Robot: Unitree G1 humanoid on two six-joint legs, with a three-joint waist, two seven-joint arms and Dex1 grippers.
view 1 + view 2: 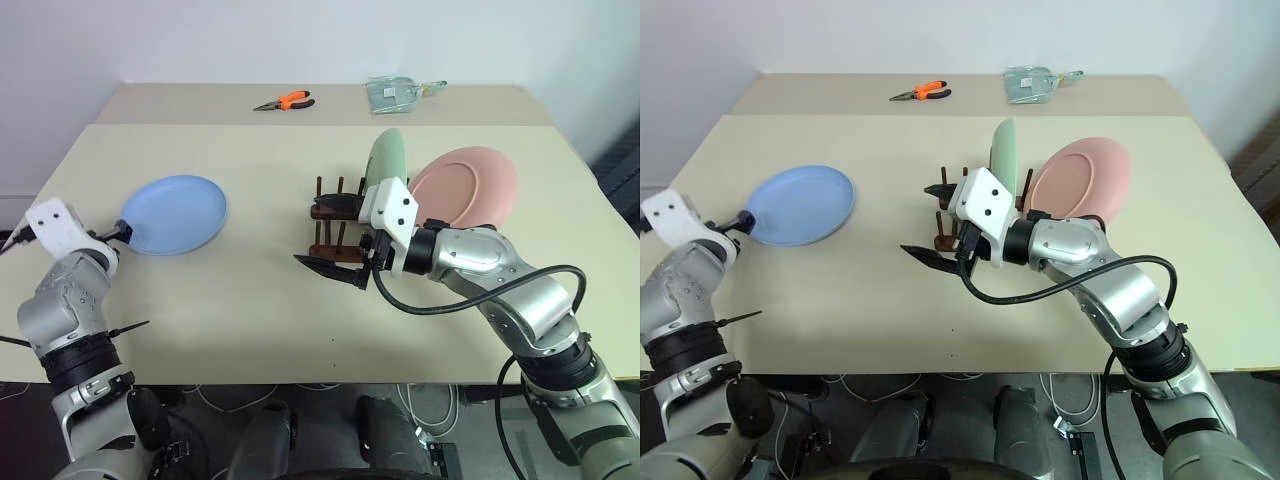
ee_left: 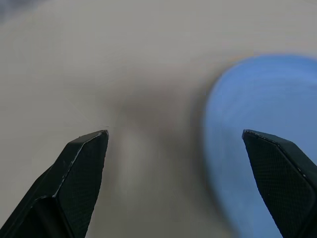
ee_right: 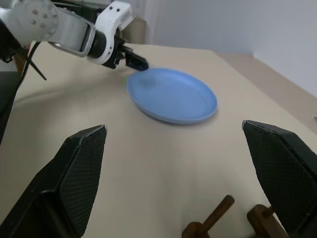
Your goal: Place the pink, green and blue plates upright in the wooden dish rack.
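Right gripper (image 1: 336, 238): nearest of all, at centre frame in the head views, its two black fingers spread wide apart and clamped on nothing; it hangs just in front of the rack.

Small dark brown wooden dish rack with thin upright pegs (image 1: 330, 212): centre of the table, partly hidden behind the white housing of the right gripper; two peg tips (image 3: 218, 213) show in the right wrist view.

Pale green round plate (image 1: 385, 158): standing on edge in the rack, right of centre.

Pink round plate (image 1: 466, 186): just right of the green one, tilted up on edge and leaning back; whether it sits between pegs I cannot tell.

Light blue round plate (image 1: 176, 213): lying flat on the table, left of centre, well apart from the rack.

Left gripper (image 3: 136, 61): at the left edge of the head views, fingers parted and empty; its dark tips sit at the near left rim of the blue plate, though contact cannot be made out.

Beige table (image 1: 260, 300): wide matte top bearing all of this.

Orange-handled pliers (image 1: 285, 101): upper centre, on the farther tabletop.

Small translucent green dustpan: upper right of centre, near the pliers.
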